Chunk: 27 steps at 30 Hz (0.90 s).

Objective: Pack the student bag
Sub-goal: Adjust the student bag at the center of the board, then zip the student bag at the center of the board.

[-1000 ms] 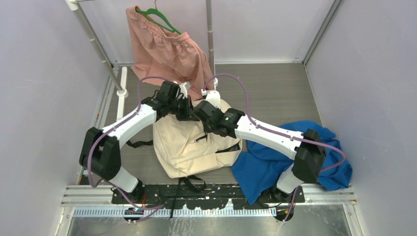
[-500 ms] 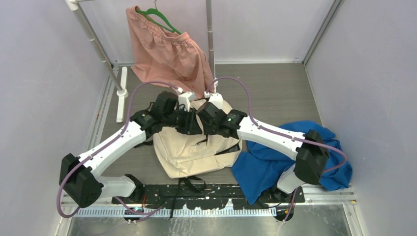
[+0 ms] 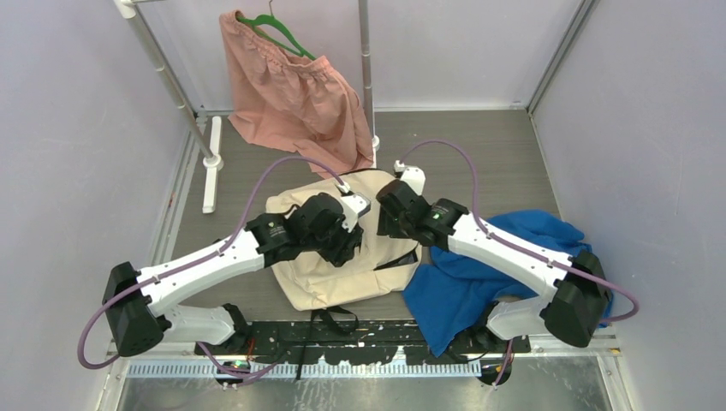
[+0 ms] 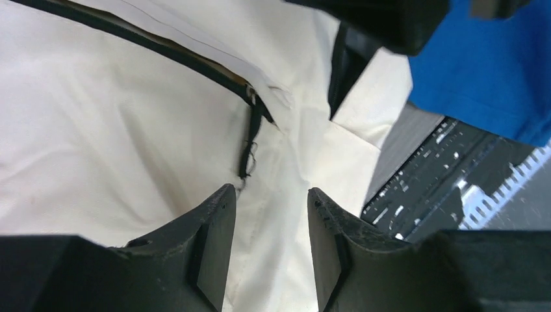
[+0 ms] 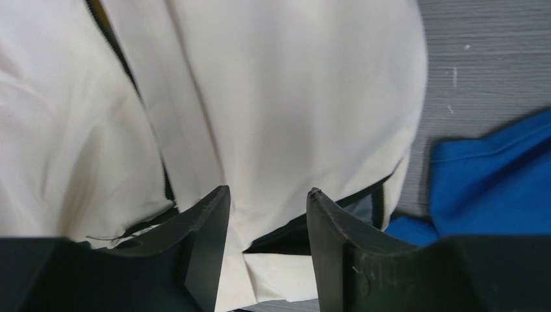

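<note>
Patience helps: left tool [image 4: 269, 190] and right tool [image 5: 268, 190], both released and empty above the student bag [image 3: 312, 287], should pinch fabric either side of its zipper [image 4: 252, 127].

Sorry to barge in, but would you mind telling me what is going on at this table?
The student bag lies flat on the table. The left gripper and the right gripper both hover over its cream fabric, jaws open, holding nothing. A blue cloth lies beside the bag on the right, and a pink garment hangs on a green hanger at the back.
</note>
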Motion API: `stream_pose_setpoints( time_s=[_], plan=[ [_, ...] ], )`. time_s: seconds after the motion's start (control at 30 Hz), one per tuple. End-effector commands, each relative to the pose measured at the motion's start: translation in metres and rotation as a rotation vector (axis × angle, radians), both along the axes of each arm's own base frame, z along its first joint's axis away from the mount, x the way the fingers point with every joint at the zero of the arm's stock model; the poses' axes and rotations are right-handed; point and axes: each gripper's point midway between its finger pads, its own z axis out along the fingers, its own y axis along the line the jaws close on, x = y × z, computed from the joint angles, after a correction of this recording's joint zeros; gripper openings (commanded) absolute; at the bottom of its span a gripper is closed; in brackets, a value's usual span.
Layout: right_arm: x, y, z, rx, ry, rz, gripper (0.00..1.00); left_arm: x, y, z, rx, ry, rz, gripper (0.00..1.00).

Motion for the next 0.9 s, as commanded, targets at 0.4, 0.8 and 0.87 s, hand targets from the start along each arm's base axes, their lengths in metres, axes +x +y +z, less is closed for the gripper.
stream_pose_setpoints(
  time_s=[0.4,0.8,0.87],
  plan=[
    [-0.007,-0.008,-0.002,0.136,0.030,-0.054,0.56,0.036,-0.016,-0.022,0.101,-0.070,0.033,0.33],
    [-0.026,0.042,-0.018,0.295,0.092,0.081,0.62,0.041,-0.013,0.007,0.069,-0.099,0.086,0.00],
    [-0.027,0.050,-0.023,0.296,0.103,0.093,0.62,0.040,-0.014,0.012,0.051,-0.100,0.087,0.00]
  ],
)
